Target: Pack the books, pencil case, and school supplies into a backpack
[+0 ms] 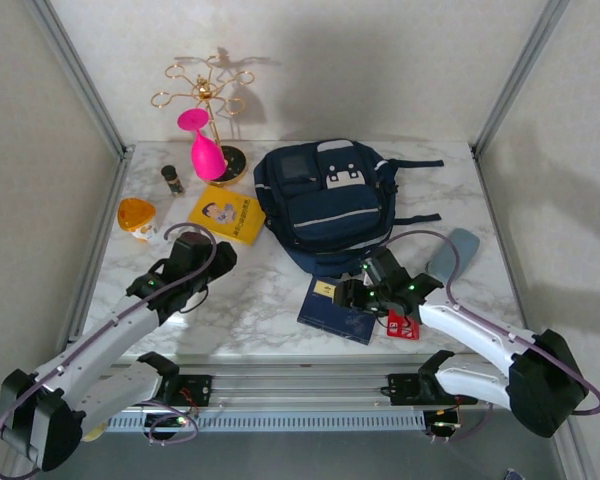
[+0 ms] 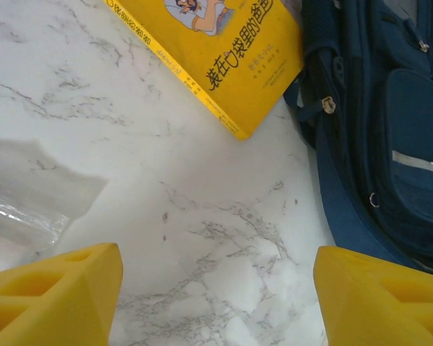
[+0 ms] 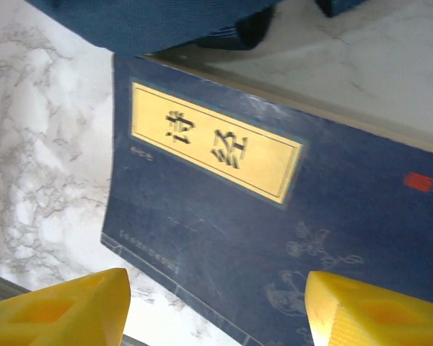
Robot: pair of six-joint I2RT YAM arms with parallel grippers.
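Left gripper (image 2: 216,292) spread wide over the bare marble table (image 2: 202,216), nothing between its fingers. The yellow book (image 2: 224,43) lies just ahead of the fingertips, and the backpack (image 2: 390,130) is ahead and to its right. Right gripper (image 3: 216,303) also spread, poised over the navy book (image 3: 274,238), which lies label up with the backpack's edge just beyond; red packet (image 1: 402,325) just beside its right, grey-blue pencil case (image 1: 453,252) farther out that side.

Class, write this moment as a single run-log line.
left gripper open over table by yellow book | right gripper open over navy book | backpack lying flat
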